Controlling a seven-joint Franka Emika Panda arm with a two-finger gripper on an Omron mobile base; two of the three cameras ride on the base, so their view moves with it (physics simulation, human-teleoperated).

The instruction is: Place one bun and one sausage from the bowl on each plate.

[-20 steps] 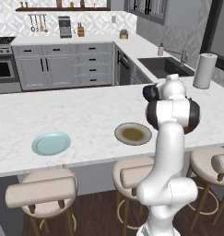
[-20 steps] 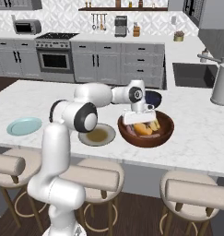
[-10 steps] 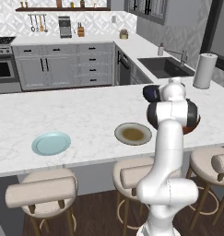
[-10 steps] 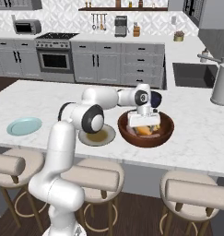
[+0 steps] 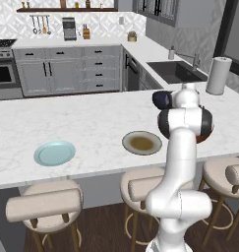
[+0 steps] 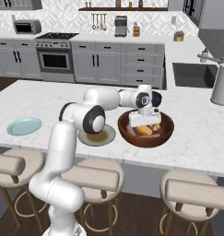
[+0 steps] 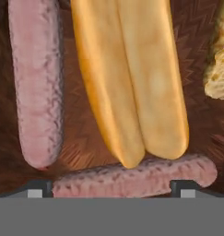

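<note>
Open two-finger gripper (image 7: 111,186) low inside the wide reddish-brown wooden bowl (image 6: 165,133), jaws wide, nothing held.

Hand view: dark tips sit either side of a pink sausage lying crosswise (image 7: 136,175), w/ a golden split bun (image 7: 132,83) just above it, touching its top edge. A second pink sausage (image 7: 36,83) lies lengthwise beside the bun; another pale bun's edge (image 7: 219,60) at the side. Bowl on the white marble counter (image 6: 196,133), just beside the grey plate w/ brownish centre (image 5: 141,142); light blue plate (image 5: 54,152) well apart, bare.
</note>
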